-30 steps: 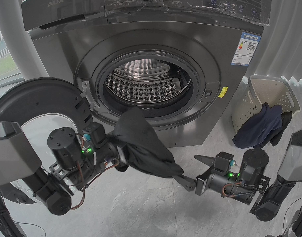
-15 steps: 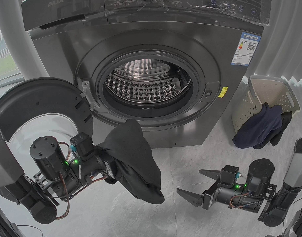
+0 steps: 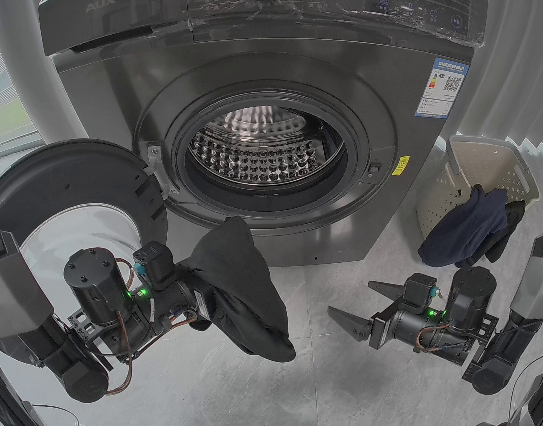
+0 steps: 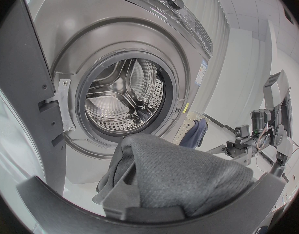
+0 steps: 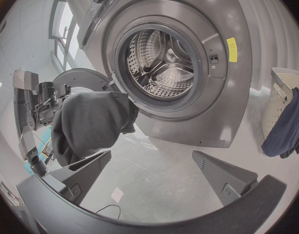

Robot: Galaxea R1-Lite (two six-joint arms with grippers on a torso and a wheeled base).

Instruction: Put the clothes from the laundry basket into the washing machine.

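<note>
Since letting go of the dark garment (image 3: 248,285), the right pincer (image 3: 351,300) has drawn back, jaws spread wide and empty. The left pincer (image 3: 215,297) alone clamps the bunched cloth, which drapes from it just below and short of the drum mouth (image 3: 265,149), probably gathered one-handed for an easier push inside.

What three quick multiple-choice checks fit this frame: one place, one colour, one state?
1. Where is the dark grey garment? A on the floor; B held by the left gripper; C on a shelf.
2. Colour of the cloth over the laundry basket rim? A navy; B red; C white.
3. Right gripper? A open, empty; B shut on cloth; C shut, empty.
B: it drapes from that gripper. A: navy fabric hangs over the rim. A: fingers are spread with nothing between them.
</note>
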